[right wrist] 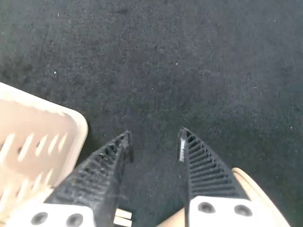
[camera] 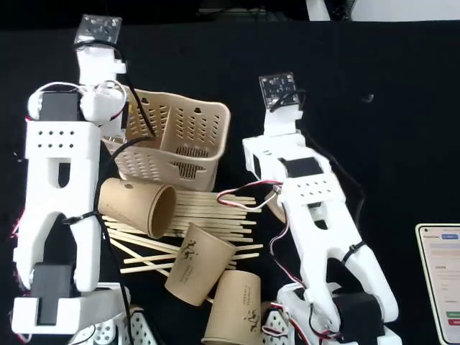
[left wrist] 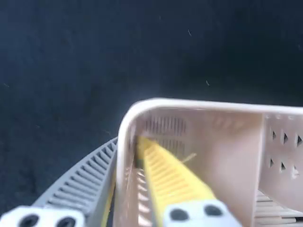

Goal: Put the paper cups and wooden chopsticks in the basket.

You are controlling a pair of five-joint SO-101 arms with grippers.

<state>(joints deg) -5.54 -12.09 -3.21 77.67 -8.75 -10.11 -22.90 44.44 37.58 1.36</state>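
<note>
The beige slotted basket stands tilted at the table's back left. My left gripper straddles its wall, yellow finger inside and grey finger outside, shut on it. Three paper cups lie in front: one on its side, one in the middle, one near the front edge. Wooden chopsticks lie piled under and between them. My right gripper hangs open over bare black table beside the basket's corner. A further cup's rim shows right behind it.
Both white arms take up the table's left side and centre. A phone-like screen lies at the right edge. Black cloth stretches open to the back and right of the basket.
</note>
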